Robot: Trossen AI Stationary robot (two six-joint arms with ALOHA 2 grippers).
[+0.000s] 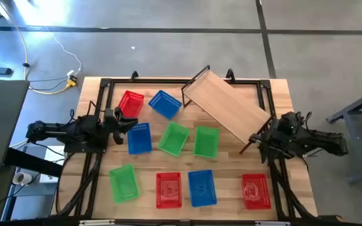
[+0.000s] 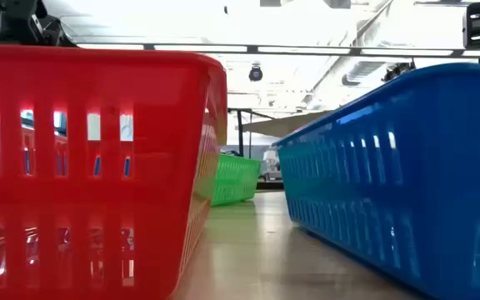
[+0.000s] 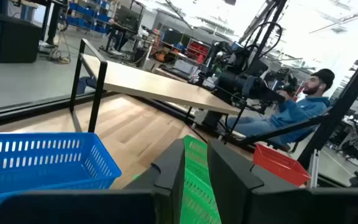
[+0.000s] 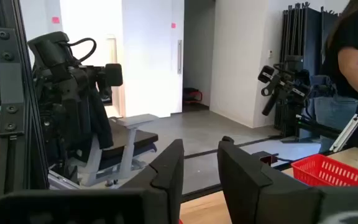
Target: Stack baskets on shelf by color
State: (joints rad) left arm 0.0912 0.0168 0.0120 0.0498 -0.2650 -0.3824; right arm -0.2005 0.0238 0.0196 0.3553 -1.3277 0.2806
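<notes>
Baskets (image 1: 173, 139) red, blue and green lie scattered beside tilted shelf (image 1: 227, 104).

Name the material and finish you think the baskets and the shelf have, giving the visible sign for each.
The red basket and blue basket look like moulded plastic with a glossy finish: the walls shine, show evenly slotted openings, and light passes through them. The shelf looks like pale wood with a matte surface, on a thin black frame that is probably metal, judging by its slim dark legs.

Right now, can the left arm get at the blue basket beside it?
Probably yes. The left gripper hangs open right by that blue basket, with nothing between them; the red basket sits on its other side.
</notes>
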